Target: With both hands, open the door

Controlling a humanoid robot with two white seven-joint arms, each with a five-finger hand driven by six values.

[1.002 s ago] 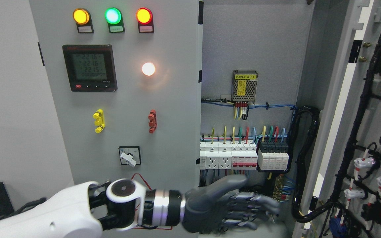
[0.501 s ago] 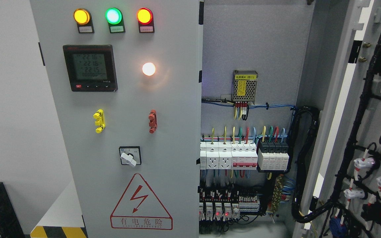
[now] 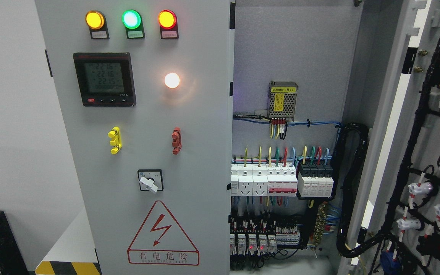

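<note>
Where breakers [image 3: 281, 179] show, right door [image 3: 430, 152] open.

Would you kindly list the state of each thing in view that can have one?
Right door: swung open, wiring side showing.
Left door: shut.
Amber lamp: lit.
Green lamp: lit.
Red lamp: lit.
White lamp: lit.
Meter: on, digits showing.
Selector switch: handle pointing lower right.
Robot hands: not in view.
</note>
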